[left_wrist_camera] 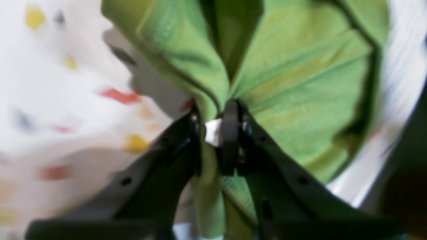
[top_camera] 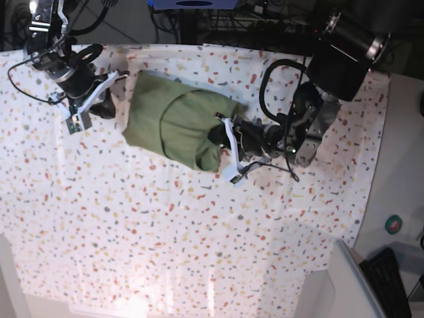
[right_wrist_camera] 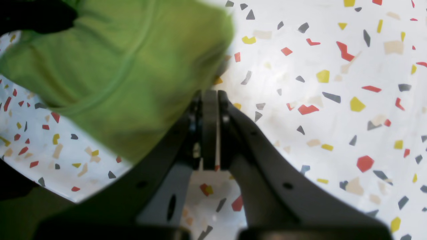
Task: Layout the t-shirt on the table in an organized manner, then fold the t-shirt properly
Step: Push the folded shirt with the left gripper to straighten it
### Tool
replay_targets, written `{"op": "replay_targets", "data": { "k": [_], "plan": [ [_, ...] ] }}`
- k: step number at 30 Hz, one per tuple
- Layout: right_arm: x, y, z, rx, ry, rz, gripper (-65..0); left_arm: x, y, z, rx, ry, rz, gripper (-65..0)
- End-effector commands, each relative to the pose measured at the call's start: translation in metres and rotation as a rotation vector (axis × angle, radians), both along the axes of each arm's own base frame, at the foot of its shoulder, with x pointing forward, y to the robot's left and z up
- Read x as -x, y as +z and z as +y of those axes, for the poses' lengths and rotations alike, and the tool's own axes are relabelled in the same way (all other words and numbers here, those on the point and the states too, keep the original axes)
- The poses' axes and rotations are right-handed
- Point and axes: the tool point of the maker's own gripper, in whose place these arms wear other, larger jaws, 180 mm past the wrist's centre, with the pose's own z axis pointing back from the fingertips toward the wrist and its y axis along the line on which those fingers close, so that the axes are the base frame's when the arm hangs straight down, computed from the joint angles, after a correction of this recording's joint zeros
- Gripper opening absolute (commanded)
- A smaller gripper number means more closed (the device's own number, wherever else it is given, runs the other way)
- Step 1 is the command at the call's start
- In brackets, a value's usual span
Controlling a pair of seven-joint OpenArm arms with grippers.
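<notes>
The olive-green t-shirt (top_camera: 169,122) lies folded into a compact bundle on the speckled table (top_camera: 132,232), near its far edge. My left gripper (top_camera: 225,142) is at the bundle's right edge. In the left wrist view this gripper (left_wrist_camera: 218,133) is shut on a gathered fold of the t-shirt (left_wrist_camera: 300,83), with a small white tag showing at the pinch. My right gripper (top_camera: 83,106) sits just left of the bundle, apart from it. In the right wrist view it (right_wrist_camera: 210,96) is shut with nothing between its fingers, and the t-shirt (right_wrist_camera: 116,76) lies beside it.
A plain grey-white surface (top_camera: 397,172) borders the table on the right, with a small round green and red thing (top_camera: 394,224) on it. A grey panel (top_camera: 338,285) stands at the bottom right corner. Cables and dark gear (top_camera: 218,16) run along the far edge.
</notes>
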Motion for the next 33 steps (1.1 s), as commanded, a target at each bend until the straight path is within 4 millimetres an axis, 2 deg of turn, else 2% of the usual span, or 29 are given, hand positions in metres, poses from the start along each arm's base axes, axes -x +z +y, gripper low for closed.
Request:
{"op": "replay_targets", "data": {
  "k": [1,4,8,13,17,21,26,28,31,33],
  "plan": [
    [-0.007,0.013,-0.012,0.004,-0.035,-0.053,-65.0,-0.004,0.002,0.014,-0.083,-0.074,-0.022,-65.0],
    [-0.006,0.015,-0.031,0.014,-0.115,-0.056,-65.0,-0.018,0.016,0.014,-0.165,-0.238,-0.090,-65.0],
    [0.004,0.015,-0.069,0.031,-0.265,-0.051,-65.0,-0.037,0.032,-0.001,-0.253,-0.417,-0.168,-65.0],
    [0.024,0.010,-0.096,0.051,-0.366,-0.025,-65.0,-0.055,0.057,-0.056,-0.234,-0.593,-0.300,-65.0],
    [0.043,0.005,-0.106,0.065,-0.402,0.010,-65.0,-0.052,0.069,-0.095,-0.202,-0.700,-0.363,-65.0],
    [0.056,0.001,-0.107,0.073,-0.404,0.034,-65.0,-0.042,0.067,-0.121,-0.233,-0.836,-0.452,-65.0],
    [0.063,-0.002,-0.107,0.076,-0.404,0.051,-65.0,-0.017,0.052,-0.137,-0.243,-1.021,-0.486,-65.0],
    [0.068,-0.004,-0.107,0.078,-0.404,0.063,-65.0,-0.012,0.045,-0.135,-0.259,-1.086,-0.488,-65.0],
    [0.069,-0.006,-0.105,0.074,-0.402,0.071,-65.0,-0.020,0.042,-0.136,-0.277,-1.092,-0.529,-65.0],
    [0.071,-0.015,-0.101,0.059,-0.401,0.092,-65.0,-0.024,0.040,-0.137,-0.278,-1.087,-0.544,-65.0]
  ]
}}
